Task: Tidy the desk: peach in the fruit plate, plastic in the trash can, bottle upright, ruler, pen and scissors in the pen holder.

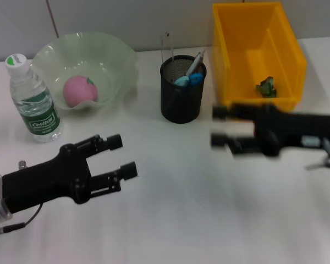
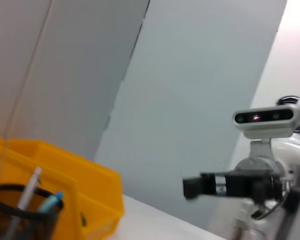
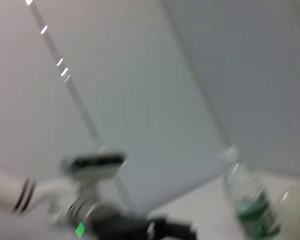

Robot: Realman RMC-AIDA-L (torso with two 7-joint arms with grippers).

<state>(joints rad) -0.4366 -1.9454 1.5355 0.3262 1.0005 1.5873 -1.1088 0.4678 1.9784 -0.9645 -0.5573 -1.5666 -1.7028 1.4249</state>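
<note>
The peach (image 1: pixel 79 91) sits inside the pale green fruit plate (image 1: pixel 118 58) at the back left of the white tabletop (image 1: pixel 187 187). Just beside that plate, toward the robot's left, the water bottle (image 1: pixel 34 99) stands upright with its cap on. The black mesh pen holder (image 1: pixel 181 93) is at the back centre, and there's a pen (image 1: pixel 194 64) leaning out of it, blue handles (image 1: pixel 188 80) showing at the rim, and a thin clear ruler (image 1: pixel 165 47) rising from its far side. To the robot's right of the holder stands the yellow bin (image 1: pixel 289 66), serving as the trash can, with a small green scrap (image 1: pixel 266 86) lying on its floor.

Down in front, the left gripper (image 1: pixel 124 157) hovers over bare tabletop, well apart from the bottle, its jaws spread wide and holding nothing. Across the way, the right gripper (image 1: pixel 220 127) hangs in front of the yellow bin, near the pen holder, blurred; its two jaws stand apart, with nothing seen between them.

From the left wrist view, the pen holder's rim, the pen and the bin are in sight, with the other arm's gripper further off. The right wrist view catches the bottle only faintly.
</note>
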